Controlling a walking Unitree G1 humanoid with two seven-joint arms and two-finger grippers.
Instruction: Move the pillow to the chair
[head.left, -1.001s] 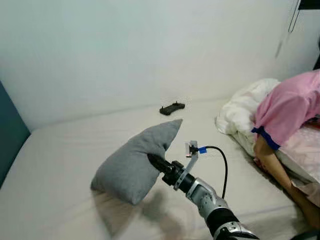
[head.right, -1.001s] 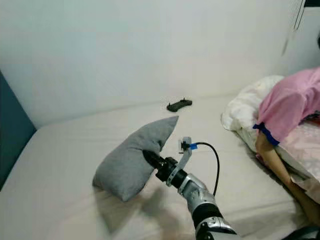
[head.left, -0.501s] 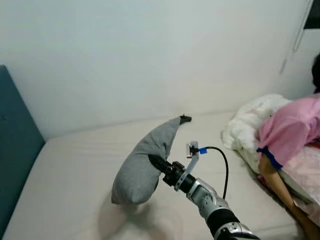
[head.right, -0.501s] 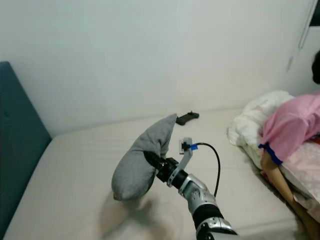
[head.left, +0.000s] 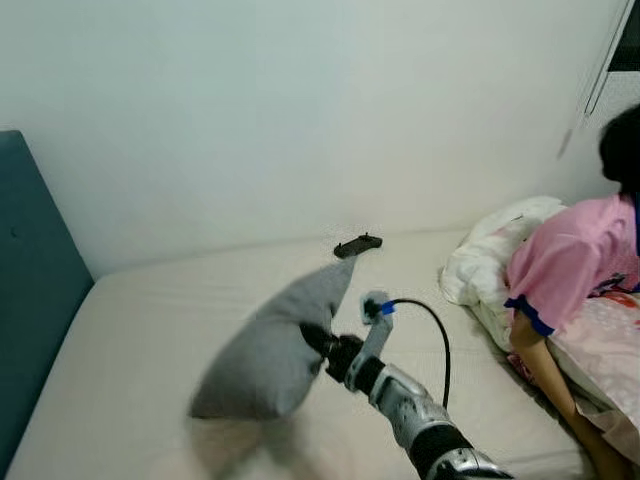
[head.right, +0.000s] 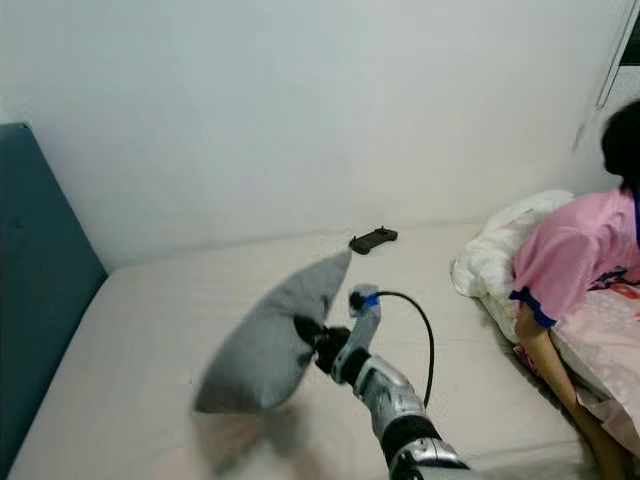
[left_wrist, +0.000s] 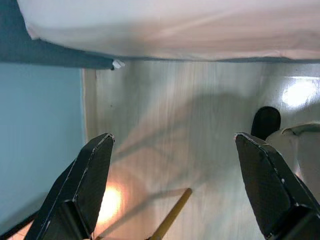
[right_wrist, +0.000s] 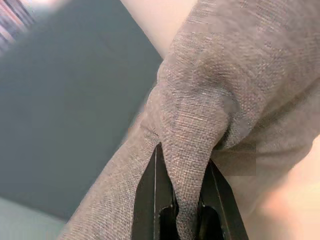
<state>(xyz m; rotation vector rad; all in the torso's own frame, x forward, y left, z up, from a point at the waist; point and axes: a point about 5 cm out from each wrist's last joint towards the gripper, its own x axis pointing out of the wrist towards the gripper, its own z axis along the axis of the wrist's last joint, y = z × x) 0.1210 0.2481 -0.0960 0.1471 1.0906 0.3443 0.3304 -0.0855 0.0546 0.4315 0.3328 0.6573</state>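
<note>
Currently right hand (right_wrist: 182, 200) pinching fold of grey pillow (head.left: 268, 350); coarse woven fabric bunched between fingers. Pillow lifted above bed (head.left: 130, 330), tilted, one corner pointing up toward wall, shadow on sheet beneath. Left hand (left_wrist: 172, 187) spread wide, hanging over floor (left_wrist: 200, 140) beside bed. Black controller (head.left: 357, 245) near wall. Person in pink (head.left: 570, 260) leaning over bed's right side.

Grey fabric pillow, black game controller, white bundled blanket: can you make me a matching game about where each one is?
Things:
1. grey fabric pillow
2. small black game controller
3. white bundled blanket

Places:
A. beside the person in the pink shirt
B. pinched in the right gripper
C. on the cream bed near the wall

Pairs: 1-B, 2-C, 3-A
</note>
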